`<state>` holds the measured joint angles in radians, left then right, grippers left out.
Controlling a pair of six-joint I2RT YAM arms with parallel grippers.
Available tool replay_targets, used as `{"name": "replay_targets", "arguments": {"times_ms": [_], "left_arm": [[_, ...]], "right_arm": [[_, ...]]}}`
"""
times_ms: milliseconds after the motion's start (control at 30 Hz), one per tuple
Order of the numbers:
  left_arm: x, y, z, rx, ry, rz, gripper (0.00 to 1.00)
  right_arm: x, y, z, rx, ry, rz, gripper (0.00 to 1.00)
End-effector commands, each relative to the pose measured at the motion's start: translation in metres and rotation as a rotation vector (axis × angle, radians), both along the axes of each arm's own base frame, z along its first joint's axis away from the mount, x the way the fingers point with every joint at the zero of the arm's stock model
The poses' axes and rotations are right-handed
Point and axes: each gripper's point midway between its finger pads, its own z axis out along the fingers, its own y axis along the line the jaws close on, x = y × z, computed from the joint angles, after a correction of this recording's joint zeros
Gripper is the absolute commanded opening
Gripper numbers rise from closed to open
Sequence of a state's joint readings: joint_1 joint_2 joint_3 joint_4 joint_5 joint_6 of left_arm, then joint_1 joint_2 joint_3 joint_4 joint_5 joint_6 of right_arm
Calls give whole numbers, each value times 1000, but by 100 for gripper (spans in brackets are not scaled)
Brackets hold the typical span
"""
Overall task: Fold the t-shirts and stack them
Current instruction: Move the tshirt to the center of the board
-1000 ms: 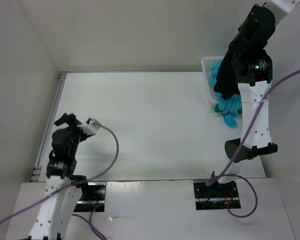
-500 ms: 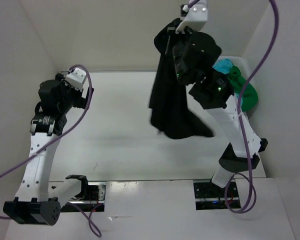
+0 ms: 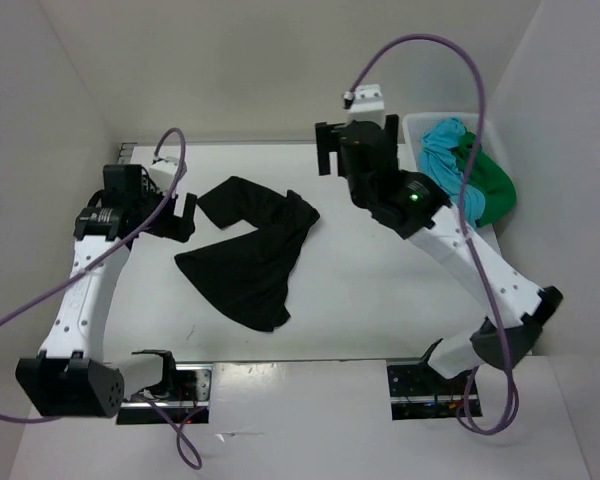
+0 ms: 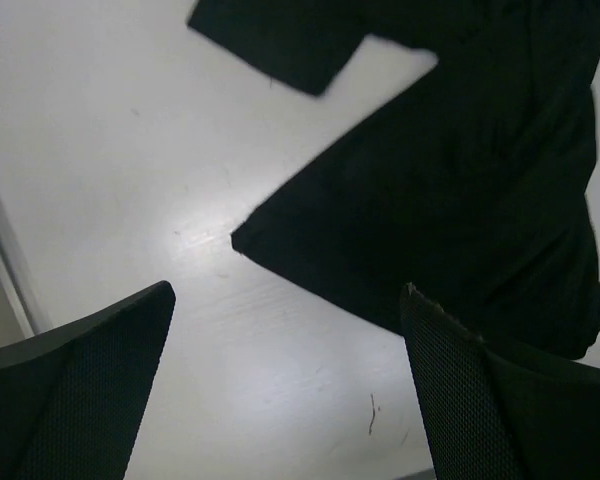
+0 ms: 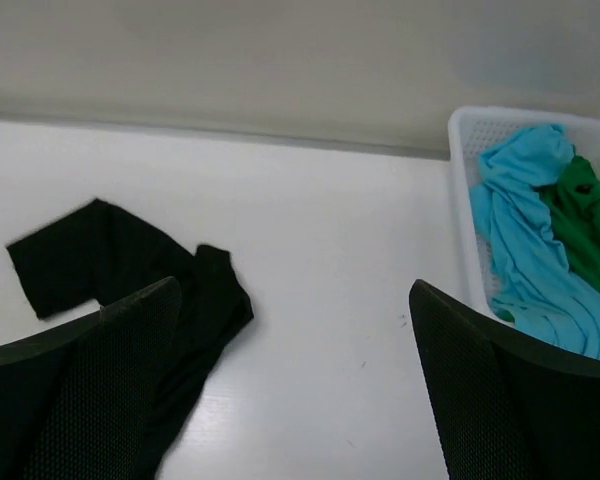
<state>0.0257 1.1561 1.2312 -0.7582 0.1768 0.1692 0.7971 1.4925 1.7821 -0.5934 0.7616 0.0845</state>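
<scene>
**A:** White worktop [image 3: 380, 290], walled round. And the hands?

**B:** Both spread wide, holding nothing: left hand [image 4: 288, 292] over the black shirt's edge, right hand [image 5: 295, 285] raised above the worktop.

**A:** Containers?

**B:** One basket [image 5: 464, 210] at the far right, with the turquoise shirt [image 5: 525, 230] and green shirt [image 5: 580, 215] heaped inside.

**A:** The black shirt?

**B:** The black shirt [image 3: 250, 250] lies crumpled mid-worktop, unfolded, one sleeve flung out.

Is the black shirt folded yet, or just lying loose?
Not folded. The black shirt lies rumpled and bunched on the table, with one sleeve sticking out to the side.
</scene>
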Motion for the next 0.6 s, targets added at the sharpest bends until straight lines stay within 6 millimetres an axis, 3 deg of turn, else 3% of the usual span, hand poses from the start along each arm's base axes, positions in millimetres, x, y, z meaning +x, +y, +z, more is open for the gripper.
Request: {"name": "replay_targets", "arguments": {"times_ms": [0,67,100,133,200,267,400,433,567], "left_arm": [[-16,8,-59,32,289,-30,100],[-23,8,-87,26,394,-53,95],[-21,8,-98,25,418,-54,93],[-7,15,-109,51,398,-36,93],[1,35,-124,149,380,21,93],[17,44,-127,196,324,42,93],[32,65,-162,274,366,93,93],[35,67,-167,287,371,102,93],[39,64,-191,274,403,74,91]], "right_arm": [[-19,-22,2,121,-27,16,100],[-16,-4,-30,168,44,90,92],[-14,3,-59,197,101,104,87],[-7,10,-68,238,109,118,78],[5,18,-105,289,185,125,74],[15,23,-118,321,203,132,74],[39,21,-168,366,326,130,69],[41,18,-168,373,330,133,68],[53,17,-199,336,372,119,68]]}}
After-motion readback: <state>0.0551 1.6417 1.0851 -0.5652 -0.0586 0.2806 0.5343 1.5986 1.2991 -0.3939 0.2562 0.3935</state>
